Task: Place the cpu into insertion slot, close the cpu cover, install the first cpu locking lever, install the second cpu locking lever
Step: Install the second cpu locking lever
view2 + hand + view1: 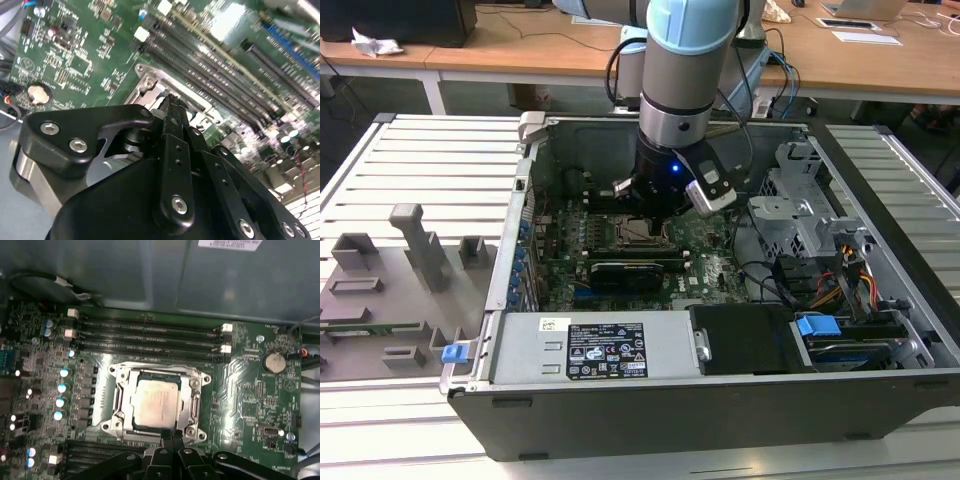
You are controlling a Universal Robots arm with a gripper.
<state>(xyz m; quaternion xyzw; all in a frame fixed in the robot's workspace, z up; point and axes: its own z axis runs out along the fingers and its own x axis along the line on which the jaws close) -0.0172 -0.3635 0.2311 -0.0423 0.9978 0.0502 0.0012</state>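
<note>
The open computer case [880,330] took the middle of the exterior view, and the arm reached down into it from above. On the grey power supply [520,350] at the lower edge of the case sat a black label [606,351] with white print and a small white sticker [555,324]; I could not read their writing. The gripper [655,205] hung just above the insertion slot [642,232] on the green motherboard [705,255]. In the first wrist view the cpu [154,402] lay flat in this slot with its silver top upward and its edges parallel to the long memory slots [150,337]. The faint print on it was not readable. The cpu cover [194,402] lay down around it as a metal frame. The fingertips [168,436] were together beside the frame's edge, with nothing between them. The second wrist view showed the gripper [172,102] from behind, close over the frame's corner [145,82].
</note>
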